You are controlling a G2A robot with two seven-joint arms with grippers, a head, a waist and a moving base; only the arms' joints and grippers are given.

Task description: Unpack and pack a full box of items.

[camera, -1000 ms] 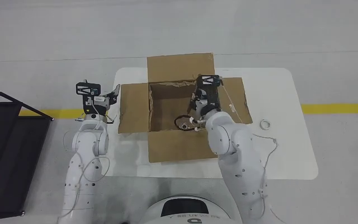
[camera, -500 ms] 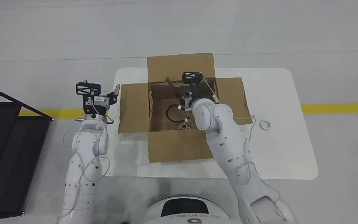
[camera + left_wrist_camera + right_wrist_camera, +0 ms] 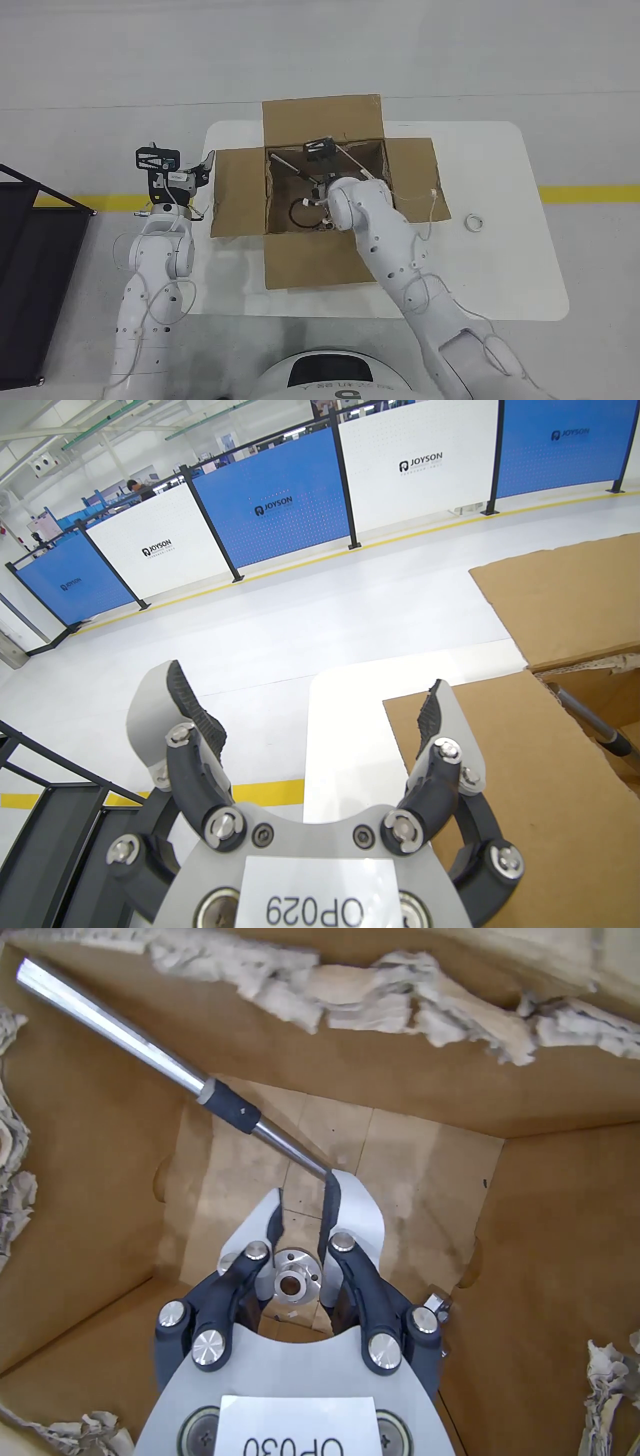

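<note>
An open cardboard box [image 3: 322,120] stands on the white table [image 3: 500,270]. My right gripper [image 3: 322,160] hangs inside it near the middle. In the right wrist view the right gripper [image 3: 305,1183] has its fingers a narrow gap apart. A small metal flange [image 3: 290,1284] shows through that gap, low in the box. A metal rod [image 3: 150,1053] with a black band leans in the corner, its lower end behind one fingertip. A black ring [image 3: 301,211] lies on the box floor. My left gripper [image 3: 305,675] is open and empty, left of the box's side flap [image 3: 500,775].
A small silver nut [image 3: 436,1303] lies on the box floor. Torn paper [image 3: 400,1013] lines the box's inner edges. A small ring-shaped part [image 3: 476,222] sits on the table right of the box. A black rack [image 3: 30,270] stands left of the table.
My right arm has swung left and toward the back of the box. The black ring now lies a little further left. The left arm has not moved.
</note>
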